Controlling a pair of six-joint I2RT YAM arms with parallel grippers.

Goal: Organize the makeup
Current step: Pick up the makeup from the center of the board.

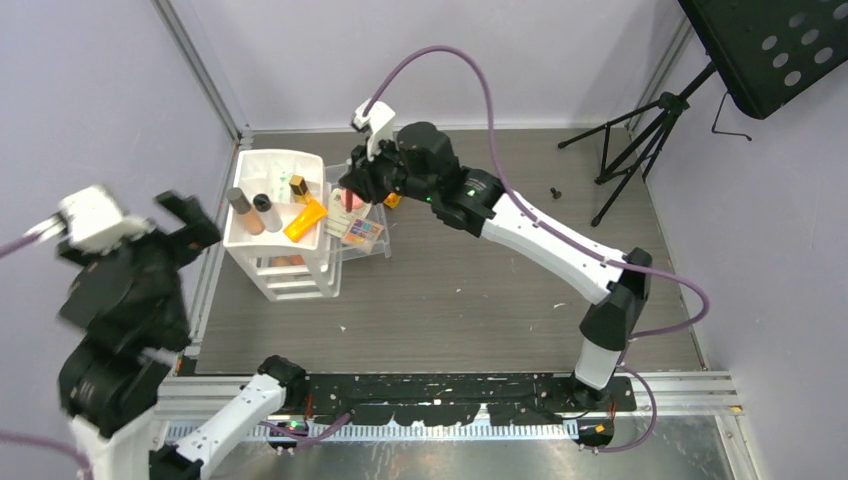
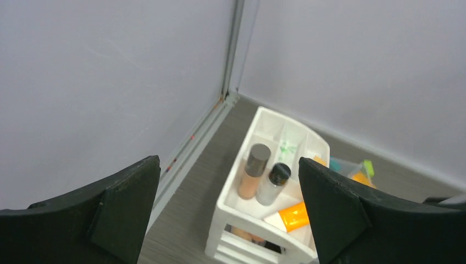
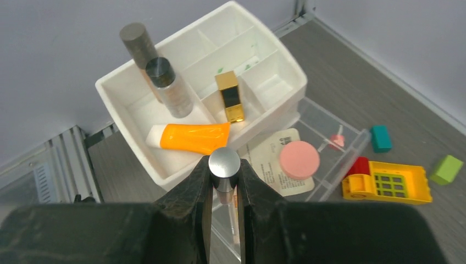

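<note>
- The body of the silver-capped cosmetic (image 3: 224, 163) is partly hidden between the fingers of the right end effector (image 3: 224, 184). Only the round cap and part of the body show, so its type is unclear.
- The left arm is blurred in the top view. The lower drawers of the white organizer (image 1: 290, 283) hold something peach that can't be made out.
- The clear tray (image 3: 329, 121) is partly covered by the right end effector in the top view. An eyeshadow palette (image 1: 362, 232) shows at its near end.
- The worktop (image 1: 450, 300) is dark grey wood grain with pale lilac walls around it. A black tripod (image 1: 640, 140) stands far right.
- The organizer sits far left on the worktop, with the tray against its right side.
- In the organizer's top, the orange tube (image 3: 189, 137) lies flat in the front compartment and the gold-black lipstick (image 3: 229, 97) stands upright in a middle one. Two capped bottles (image 3: 159, 71) stand side by side.
- The pink compact (image 3: 299, 160) lies in the tray on a printed sachet.
- The yellow-red toy brick (image 3: 384, 181), teal block (image 3: 380, 138) and green block (image 3: 446, 169) sit on the worktop just past the tray.
- The right arm is stretched across to the far left. Its end effector is clamped on the silver-capped cosmetic, above where tray and organizer meet.
- The left arm is folded up at near left. The left end effector (image 2: 228, 170) is wide and empty, raised well apart from the organizer.
</note>
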